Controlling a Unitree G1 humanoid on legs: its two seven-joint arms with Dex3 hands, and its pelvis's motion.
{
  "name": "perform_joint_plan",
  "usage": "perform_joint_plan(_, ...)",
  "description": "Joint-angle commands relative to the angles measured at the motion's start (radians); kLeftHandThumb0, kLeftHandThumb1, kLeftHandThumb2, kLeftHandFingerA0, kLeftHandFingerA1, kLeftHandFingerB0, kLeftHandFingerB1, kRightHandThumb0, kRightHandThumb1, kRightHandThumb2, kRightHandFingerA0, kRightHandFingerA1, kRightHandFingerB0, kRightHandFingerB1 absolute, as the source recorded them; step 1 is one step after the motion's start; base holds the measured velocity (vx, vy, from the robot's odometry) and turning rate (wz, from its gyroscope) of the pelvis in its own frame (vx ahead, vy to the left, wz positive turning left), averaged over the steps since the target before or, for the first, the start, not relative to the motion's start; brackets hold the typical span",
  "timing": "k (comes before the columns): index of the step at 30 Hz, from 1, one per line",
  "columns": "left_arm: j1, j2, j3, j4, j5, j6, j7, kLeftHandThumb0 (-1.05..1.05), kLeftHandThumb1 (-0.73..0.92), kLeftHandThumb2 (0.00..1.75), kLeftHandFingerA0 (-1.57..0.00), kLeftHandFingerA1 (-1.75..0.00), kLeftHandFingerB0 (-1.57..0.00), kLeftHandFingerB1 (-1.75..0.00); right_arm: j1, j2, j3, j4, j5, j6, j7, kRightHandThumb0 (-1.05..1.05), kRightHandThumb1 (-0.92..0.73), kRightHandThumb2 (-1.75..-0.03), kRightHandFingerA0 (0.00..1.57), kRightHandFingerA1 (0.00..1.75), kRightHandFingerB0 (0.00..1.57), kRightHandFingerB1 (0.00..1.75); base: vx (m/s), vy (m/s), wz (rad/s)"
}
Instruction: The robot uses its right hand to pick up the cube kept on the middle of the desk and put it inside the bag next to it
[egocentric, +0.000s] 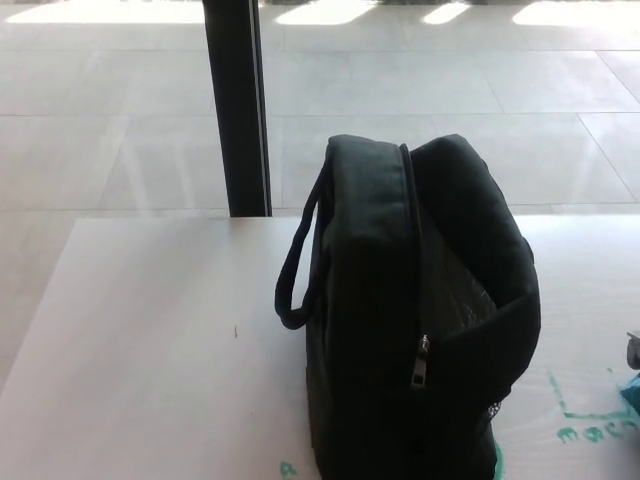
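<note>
White and matte, the desk fills the near ground, with green marker lines and lettering near its right edge. At that right edge a small sliver of something grey and teal just enters; whether the grey is a robot hand I cannot tell, and no fingers are readable. The teal is part of the cube. Centre-right on the desk stands the black bag, upright, its long axis vertical, zipper pull facing near, carry loop on its left. Beyond the desk, a dark post rises from the pale tiled floor.
</note>
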Motion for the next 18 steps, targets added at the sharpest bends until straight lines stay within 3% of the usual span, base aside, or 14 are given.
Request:
perform_joint_plan(1,0.019,0.027,-0.002,0.014,0.014,-0.027,-0.014,-0.68,0.50,0.83,-0.08,-0.53,-0.21,-0.50,0.090,0.080,-0.204,0.009,0.163,-0.333,-0.387,-0.12,-0.52,-1.05,0.82,1.75,0.71,1.49,0.00,0.000,0.00)
perform_joint_plan(14,0.021,0.039,-0.024,0.030,0.038,-0.057,-0.026,-0.70,0.52,0.85,-0.06,-0.52,-0.19,-0.49,-0.029,0.110,-0.372,-0.009,0.198,-0.386,-0.333,-0.13,-0.47,-1.19,0.90,1.75,0.78,1.51,0.00,0.000,0.00)
perform_joint_plan(15,0.021,0.038,-0.021,0.031,0.035,-0.051,-0.023,-0.70,0.51,0.84,-0.06,-0.52,-0.19,-0.49,-0.044,0.109,-0.385,-0.011,0.202,-0.388,-0.312,-0.20,-0.47,-1.16,1.20,1.40,0.95,1.23,0.00,0.000,0.00)
perform_joint_plan(16,0.017,0.036,-0.017,0.037,0.032,-0.046,-0.018,-0.69,0.51,0.84,-0.06,-0.52,-0.19,-0.49,-0.057,0.109,-0.395,-0.008,0.203,-0.396,-0.307,-0.14,-0.47,-1.19,0.90,1.75,0.77,1.51,0.00,0.000,0.00)
perform_joint_plan(17,0.020,0.038,-0.018,0.039,0.034,-0.050,-0.020,-0.69,0.52,0.84,-0.06,-0.52,-0.19,-0.49,-0.060,0.111,-0.404,-0.015,0.208,-0.393,-0.291,-0.13,-0.47,-1.19,0.90,1.75,0.76,1.52,0.00,0.000,0.00)
perform_joint_plan(18,0.022,0.040,-0.020,0.040,0.036,-0.053,-0.020,-0.69,0.52,0.84,-0.06,-0.51,-0.19,-0.49,-0.064,0.112,-0.415,-0.023,0.213,-0.390,-0.277,-0.11,-0.53,-1.23,1.02,1.75,0.76,1.48,0.00,0.000,0.00)
